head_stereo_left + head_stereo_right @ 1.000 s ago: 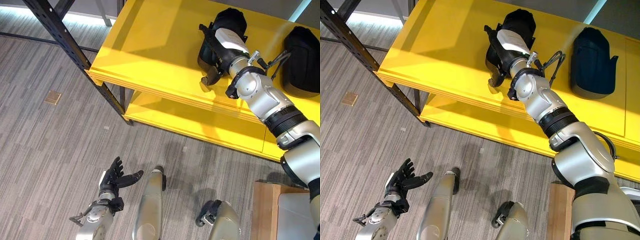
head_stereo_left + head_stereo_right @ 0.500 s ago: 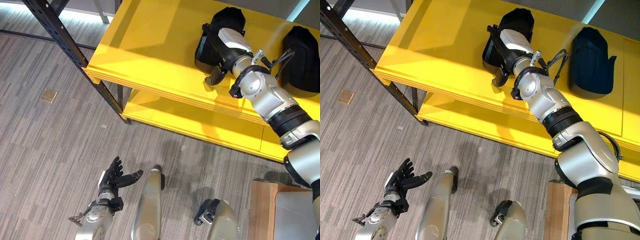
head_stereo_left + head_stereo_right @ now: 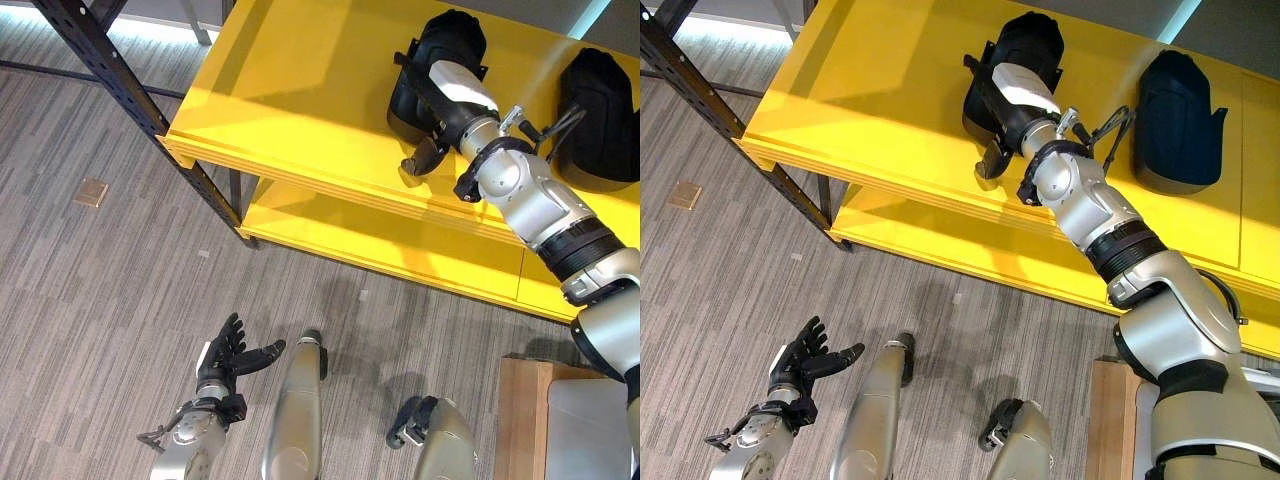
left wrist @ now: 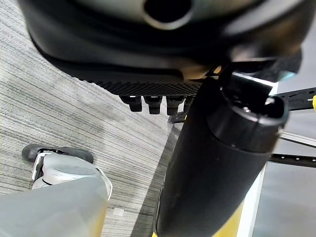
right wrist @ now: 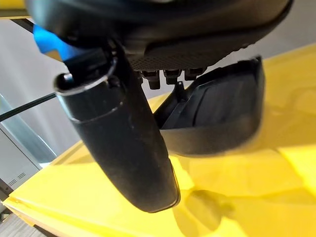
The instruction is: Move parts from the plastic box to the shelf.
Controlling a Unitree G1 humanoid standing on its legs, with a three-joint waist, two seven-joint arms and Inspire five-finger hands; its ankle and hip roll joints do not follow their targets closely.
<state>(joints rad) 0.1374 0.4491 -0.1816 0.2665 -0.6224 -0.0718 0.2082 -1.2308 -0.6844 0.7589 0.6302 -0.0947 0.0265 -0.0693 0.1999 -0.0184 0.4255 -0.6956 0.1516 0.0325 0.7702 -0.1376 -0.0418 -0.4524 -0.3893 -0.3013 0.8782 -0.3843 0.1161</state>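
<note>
Change: since a second ago my right hand [image 3: 437, 118] has barely shifted above the near black part [image 3: 447, 42].
Right hand: fingers relaxed, held just above that part, yellow shelf [image 3: 300, 90].
Second part [image 3: 598, 120]: further right.
Left hand [image 3: 228, 358]: splayed loose, low over floor [image 3: 100, 290].

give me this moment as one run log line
right hand: open, just above black part | place: yellow shelf top | second black part: on shelf | left hand: open, idle over floor

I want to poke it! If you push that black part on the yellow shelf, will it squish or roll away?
The black part probably won't squish: its molded shell looks stiff. Rolling seems unlikely, since it sits on a broad base on the flat shelf. It may slide, the shelf looking smooth.
</note>
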